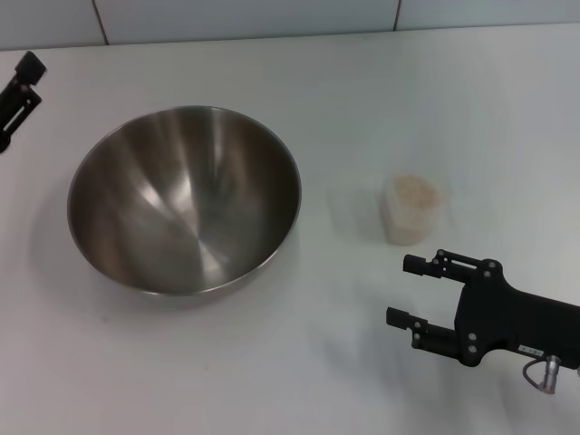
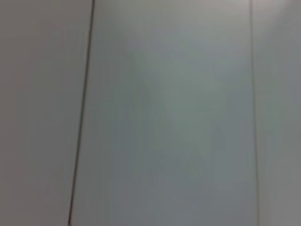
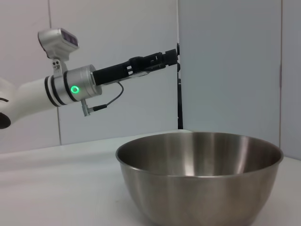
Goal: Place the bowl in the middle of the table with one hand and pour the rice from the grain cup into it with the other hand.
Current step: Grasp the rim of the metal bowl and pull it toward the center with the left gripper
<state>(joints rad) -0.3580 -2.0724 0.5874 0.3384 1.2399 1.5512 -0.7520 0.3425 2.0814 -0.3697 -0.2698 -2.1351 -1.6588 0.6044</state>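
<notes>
The cup (image 1: pixel 413 209), holding rice (image 1: pixel 416 188), stands right of centre on the worktop (image 1: pixel 453 100), just above the right gripper (image 1: pixel 410 291), whose fingers (image 1: pixel 419 264) are spread wide and hold nothing. The bowl (image 1: pixel 184 198) sits left of centre, bare worktop between it and the cup. The left gripper (image 1: pixel 20 86) hangs at the upper-left edge; I cannot tell its opening.

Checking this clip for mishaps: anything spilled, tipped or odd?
Nothing stands out. The bowl sits upright and empty, the grain cup stands upright holding its rice, and no grains lie on the table.
</notes>
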